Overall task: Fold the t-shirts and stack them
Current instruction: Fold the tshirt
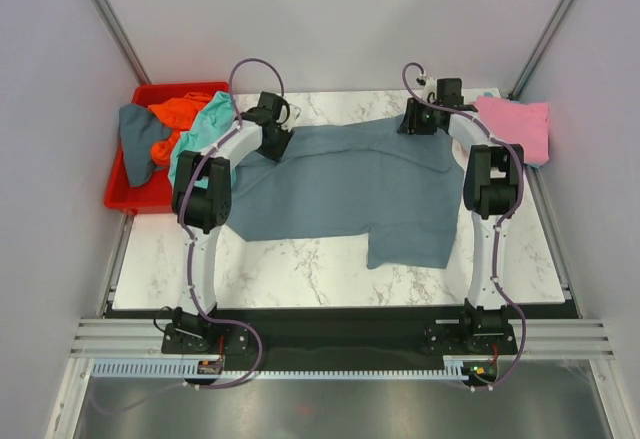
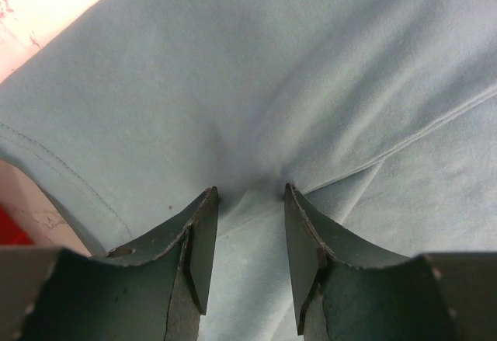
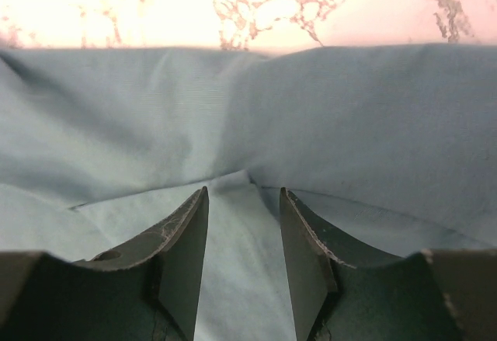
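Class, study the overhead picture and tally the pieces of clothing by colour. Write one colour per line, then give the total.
Blue-grey: 2 (large shirt on the table, darker garment over the red bin edge)
Orange: 1 (orange garment in the bin)
Teal: 1 (teal garment at the bin)
Pink: 1 (pink garment on the table)
Total: 5

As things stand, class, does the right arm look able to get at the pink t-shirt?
Probably yes: the pink t-shirt lies uncovered at the table's far right edge, close beside that arm, nothing between. And the right gripper is still part open over the blue-grey t-shirt, so it has nothing to let go of first.
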`<state>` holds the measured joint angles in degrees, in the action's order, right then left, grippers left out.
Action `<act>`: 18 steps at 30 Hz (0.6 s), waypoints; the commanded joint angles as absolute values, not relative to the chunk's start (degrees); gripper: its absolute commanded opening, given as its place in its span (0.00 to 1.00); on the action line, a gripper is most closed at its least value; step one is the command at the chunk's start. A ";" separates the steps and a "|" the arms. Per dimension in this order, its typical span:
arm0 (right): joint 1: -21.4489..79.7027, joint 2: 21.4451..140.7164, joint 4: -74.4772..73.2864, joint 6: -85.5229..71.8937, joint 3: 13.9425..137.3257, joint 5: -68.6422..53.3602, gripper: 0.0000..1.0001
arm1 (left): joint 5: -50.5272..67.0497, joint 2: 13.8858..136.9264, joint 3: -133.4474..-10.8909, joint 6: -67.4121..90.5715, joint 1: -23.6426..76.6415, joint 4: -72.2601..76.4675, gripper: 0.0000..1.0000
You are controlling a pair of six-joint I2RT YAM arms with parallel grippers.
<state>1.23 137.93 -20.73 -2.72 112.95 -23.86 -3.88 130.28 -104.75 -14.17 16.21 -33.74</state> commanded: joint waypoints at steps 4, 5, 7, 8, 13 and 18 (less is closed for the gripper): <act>1.76 140.63 -19.42 -1.14 115.31 -22.15 0.48 | -3.34 127.18 -104.33 -12.39 16.52 -33.93 0.47; 1.76 140.80 -19.42 -1.23 115.23 -22.15 0.42 | -3.34 127.44 -104.41 -12.39 16.52 -33.93 0.47; 1.84 140.71 -19.42 -1.05 114.87 -22.15 0.33 | -3.34 127.44 -104.50 -12.48 16.52 -33.93 0.47; 1.93 140.36 -19.51 -1.05 114.61 -22.15 0.26 | -3.34 127.62 -104.59 -12.39 16.52 -33.93 0.47; 2.02 138.08 -19.51 -0.62 113.47 -21.45 0.15 | -3.16 127.71 -104.59 -11.87 16.61 -33.58 0.47; 2.11 135.18 -19.86 -0.44 112.24 -20.48 0.07 | -2.64 127.71 -104.85 -11.25 16.61 -33.22 0.47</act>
<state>1.78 139.55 -20.14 -1.23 113.03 -21.56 -3.86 129.99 -104.60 -13.43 16.25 -33.93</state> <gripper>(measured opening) 0.085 0.468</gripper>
